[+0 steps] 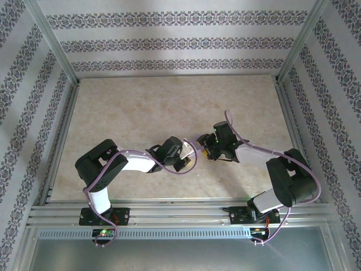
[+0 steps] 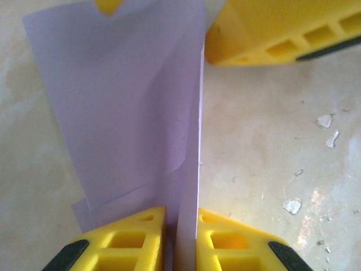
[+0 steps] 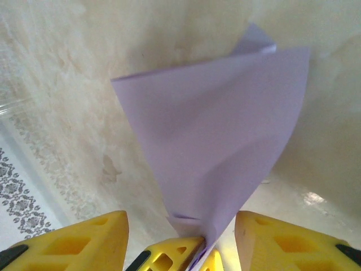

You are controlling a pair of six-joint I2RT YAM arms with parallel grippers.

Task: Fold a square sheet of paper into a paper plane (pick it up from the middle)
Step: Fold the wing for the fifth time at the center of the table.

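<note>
Sheet of paper (image 2: 124, 101): pale lavender, folded over on itself, at mid-frame in the top view between the two arms
Left end effector (image 2: 180, 220): slightly open around the folded edge at the bottom of its wrist view, probably to keep the layers aligned
Right end effector (image 3: 180, 220): spread wide, one finger either side of the sheet's lower tip, seemingly ready to take over or press
Around: marbled counter (image 2: 271, 141) with pale flecks (image 2: 292, 205) at lower right
In the way: left fingertips sit between the right's fingers, so closing risks a clash
</note>
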